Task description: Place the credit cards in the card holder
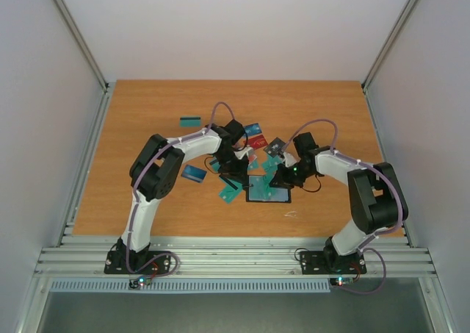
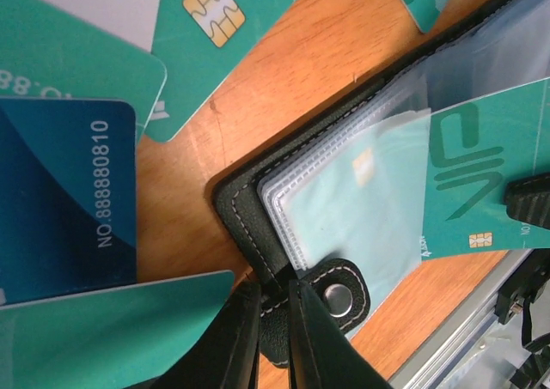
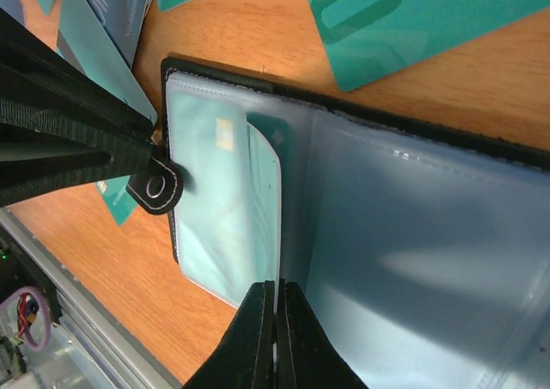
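The black card holder (image 1: 269, 192) lies open on the table, its clear sleeves up; one sleeve holds a teal card. My left gripper (image 2: 275, 307) is shut on the holder's left edge by the snap strap (image 2: 344, 294). In the top view it (image 1: 239, 176) is at the holder's left end. My right gripper (image 3: 276, 293) is shut on a teal credit card (image 3: 265, 200), held on edge over the open sleeves (image 3: 404, 234), its far end among them. That card also shows in the left wrist view (image 2: 490, 174). The right gripper (image 1: 273, 177) hangs over the holder.
Loose cards lie around the holder: a teal one (image 1: 190, 120) at the far left, a blue one (image 1: 194, 173), a red one (image 1: 256, 140), a dark grey one (image 1: 275, 147) and teal ones (image 1: 230, 193). The metal rail (image 1: 235, 256) runs along the near edge.
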Motion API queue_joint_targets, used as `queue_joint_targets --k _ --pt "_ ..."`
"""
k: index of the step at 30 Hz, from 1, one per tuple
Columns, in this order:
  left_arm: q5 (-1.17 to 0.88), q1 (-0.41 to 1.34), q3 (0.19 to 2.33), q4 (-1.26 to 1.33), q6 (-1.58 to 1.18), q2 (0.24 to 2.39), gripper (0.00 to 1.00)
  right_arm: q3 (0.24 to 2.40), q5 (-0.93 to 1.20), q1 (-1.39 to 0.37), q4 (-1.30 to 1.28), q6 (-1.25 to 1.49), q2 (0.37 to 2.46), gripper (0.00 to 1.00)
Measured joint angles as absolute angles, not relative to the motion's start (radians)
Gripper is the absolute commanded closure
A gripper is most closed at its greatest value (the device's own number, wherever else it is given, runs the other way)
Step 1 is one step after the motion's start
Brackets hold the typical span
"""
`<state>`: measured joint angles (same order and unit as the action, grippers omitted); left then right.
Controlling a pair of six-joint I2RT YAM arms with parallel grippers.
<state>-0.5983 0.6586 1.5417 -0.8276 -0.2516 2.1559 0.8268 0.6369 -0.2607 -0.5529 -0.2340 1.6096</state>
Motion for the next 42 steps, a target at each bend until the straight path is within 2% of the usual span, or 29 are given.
queue_joint_targets --k 15,42 --pt "-0.602 0.659 1.545 -0.826 -0.241 2.175 0.89 0.847 0.685 -0.256 -0.536 -0.221 1.655 0.99" --pt "-0.616 0.661 1.536 -0.806 -0.265 2.175 0.89 0.714 0.735 -0.279 -0.299 0.057 1.618 0.99"
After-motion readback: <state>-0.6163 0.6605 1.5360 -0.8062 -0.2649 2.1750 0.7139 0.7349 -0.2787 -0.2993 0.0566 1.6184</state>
